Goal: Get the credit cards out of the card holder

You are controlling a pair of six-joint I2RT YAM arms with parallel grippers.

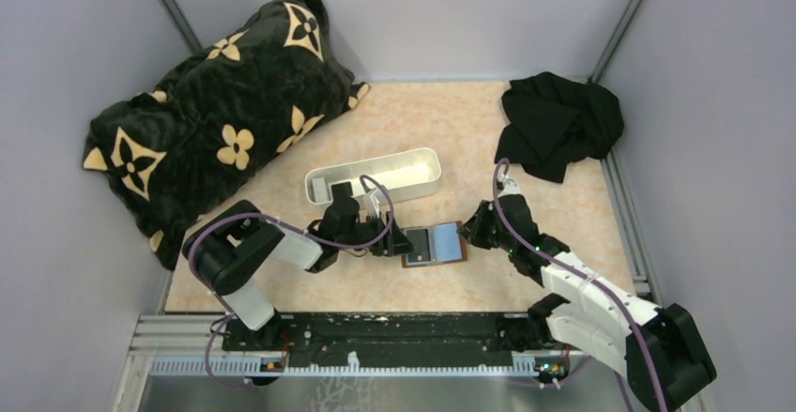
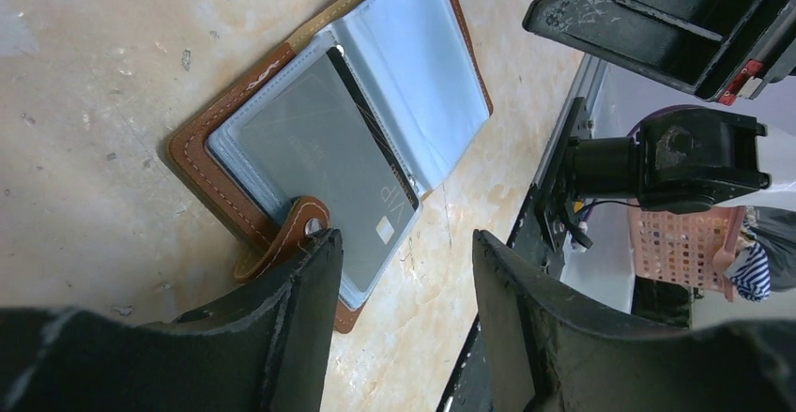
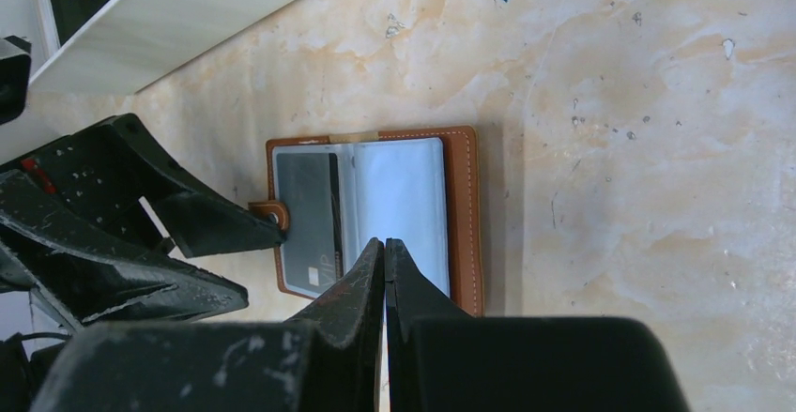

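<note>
Top external view looks down from above and behind the robot over the whole tabletop (image 1: 451, 121); both wrist views look closely past the left pincer (image 2: 402, 248) and right pincer (image 3: 385, 246) onto the card holder (image 1: 435, 243), shared by all three.

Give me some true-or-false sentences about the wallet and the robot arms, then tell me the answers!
1. The card holder lies open on the table. True.
2. The right arm's jaws are wide open. False: they are shut, pressed together.
3. A dark card sits in a clear pocket of the card holder. True.
4. The white tray rests on top of the card holder. False: it stands apart, farther back on the table.
5. The left arm's jaws are shut tight. False: they stand open, beside the holder's snap strap.
</note>
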